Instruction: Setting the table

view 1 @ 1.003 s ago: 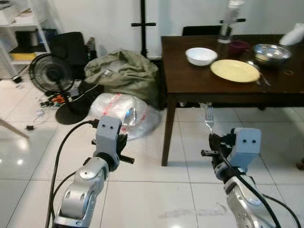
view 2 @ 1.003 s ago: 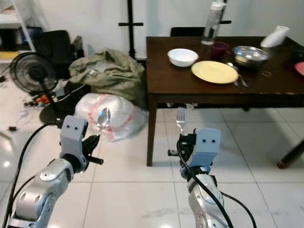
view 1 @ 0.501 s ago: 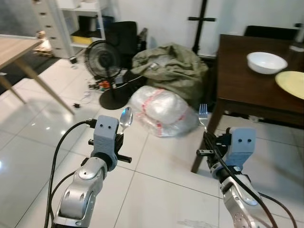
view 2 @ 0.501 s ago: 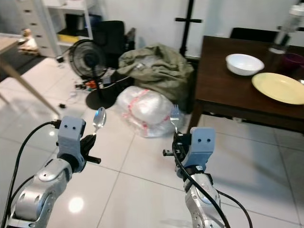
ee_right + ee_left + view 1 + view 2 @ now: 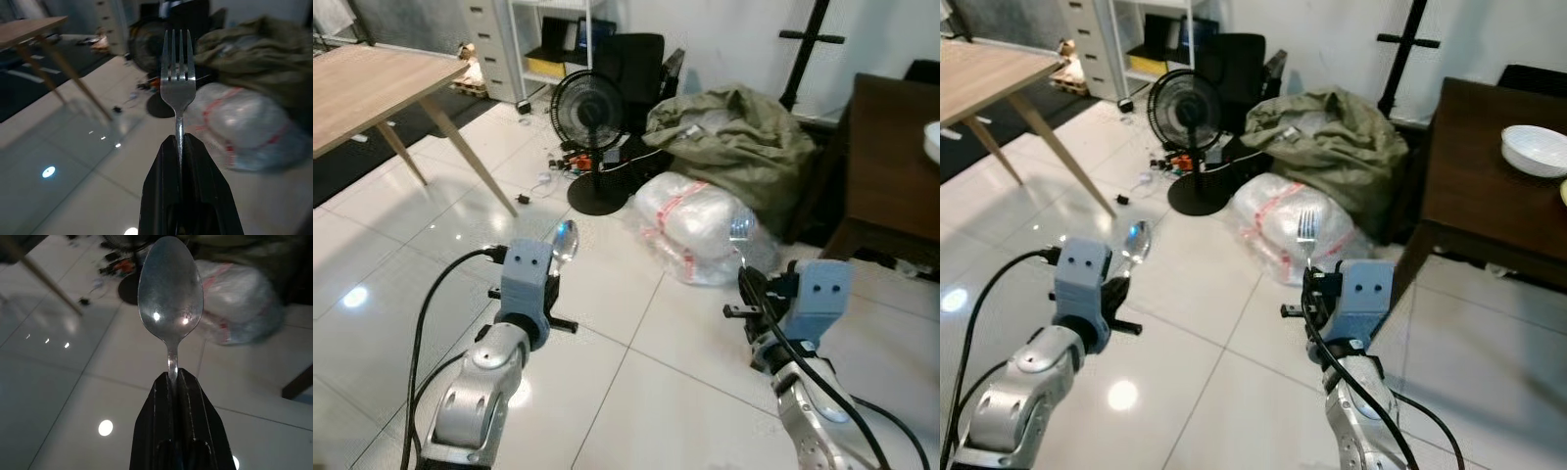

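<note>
The left gripper (image 5: 174, 382) pinches the thin handle of a shiny silver metal spoon (image 5: 170, 289) with its bowl pointing up, and the right gripper (image 5: 180, 144) squeezes the handle of a shiny silver metal fork (image 5: 178, 63) with its prongs up, both held in the air in front of the robot over the white tiled floor (image 5: 636, 392). Neither one is on a table yet, so I think the job is just getting going: the dark brown wooden table (image 5: 1489, 196) with the round white bowl (image 5: 1535, 150) sits off to the right, and the light wooden table (image 5: 372, 88) is far off to the left. A moment ago the dark table and its yellow plate were right in front, but the whole robot has turned left, so now the black fan (image 5: 588, 108), the green cloth heap (image 5: 734, 137) and the clear plastic bag (image 5: 690, 230) are in the middle, while both grippers keep the same tight hold.
</note>
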Available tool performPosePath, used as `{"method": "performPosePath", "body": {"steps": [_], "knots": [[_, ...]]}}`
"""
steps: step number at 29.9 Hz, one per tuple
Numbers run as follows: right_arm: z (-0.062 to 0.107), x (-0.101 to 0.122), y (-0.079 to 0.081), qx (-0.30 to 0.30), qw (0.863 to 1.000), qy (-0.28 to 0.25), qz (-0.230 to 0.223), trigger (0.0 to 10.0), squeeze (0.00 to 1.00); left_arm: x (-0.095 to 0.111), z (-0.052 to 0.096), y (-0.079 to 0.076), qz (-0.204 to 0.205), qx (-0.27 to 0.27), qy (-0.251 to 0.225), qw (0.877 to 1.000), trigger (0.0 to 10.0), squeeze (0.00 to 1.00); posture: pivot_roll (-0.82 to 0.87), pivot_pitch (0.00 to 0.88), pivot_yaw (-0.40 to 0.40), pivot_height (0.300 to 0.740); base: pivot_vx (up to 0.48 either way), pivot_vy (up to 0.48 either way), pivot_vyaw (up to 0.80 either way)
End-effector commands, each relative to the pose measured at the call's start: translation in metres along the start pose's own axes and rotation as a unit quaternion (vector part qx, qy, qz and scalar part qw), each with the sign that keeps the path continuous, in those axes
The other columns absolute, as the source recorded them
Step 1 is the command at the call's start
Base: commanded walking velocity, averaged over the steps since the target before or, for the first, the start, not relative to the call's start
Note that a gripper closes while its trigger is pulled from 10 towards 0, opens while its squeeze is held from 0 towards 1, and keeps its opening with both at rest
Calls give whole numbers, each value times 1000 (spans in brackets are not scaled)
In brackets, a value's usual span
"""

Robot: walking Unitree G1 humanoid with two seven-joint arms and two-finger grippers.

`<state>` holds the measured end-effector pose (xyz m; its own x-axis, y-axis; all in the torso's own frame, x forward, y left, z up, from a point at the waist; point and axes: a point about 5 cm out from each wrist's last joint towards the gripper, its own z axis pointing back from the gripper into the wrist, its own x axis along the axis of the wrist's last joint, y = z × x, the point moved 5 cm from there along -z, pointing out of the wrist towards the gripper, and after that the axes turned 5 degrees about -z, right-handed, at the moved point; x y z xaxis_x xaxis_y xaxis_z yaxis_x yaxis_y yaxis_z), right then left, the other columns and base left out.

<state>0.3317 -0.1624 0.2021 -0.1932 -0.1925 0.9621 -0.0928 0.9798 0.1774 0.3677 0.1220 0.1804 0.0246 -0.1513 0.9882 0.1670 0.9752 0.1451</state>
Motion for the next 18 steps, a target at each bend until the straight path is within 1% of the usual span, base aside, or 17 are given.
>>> {"method": "performPosePath", "body": {"steps": [1, 16, 18], "knots": [[2, -3, 0, -3, 1000, 2, -7, 10000, 0, -8, 2, 5, -2, 9, 10, 1000, 10000, 0, 10, 130, 115, 740, 0, 0, 788], [2, -4, -6, -20, 1000, 4, -8, 10000, 0, -6, 0, 8, -9, 21, 6, 1000, 10000, 0, 10, 130, 115, 740, 0, 0, 782], [2, -5, -7, -22, 1000, 5, -8, 10000, 0, -7, -1, 10, -15, 28, 9, 999, 10000, 0, 10, 130, 115, 740, 465, 0, 0]]}}
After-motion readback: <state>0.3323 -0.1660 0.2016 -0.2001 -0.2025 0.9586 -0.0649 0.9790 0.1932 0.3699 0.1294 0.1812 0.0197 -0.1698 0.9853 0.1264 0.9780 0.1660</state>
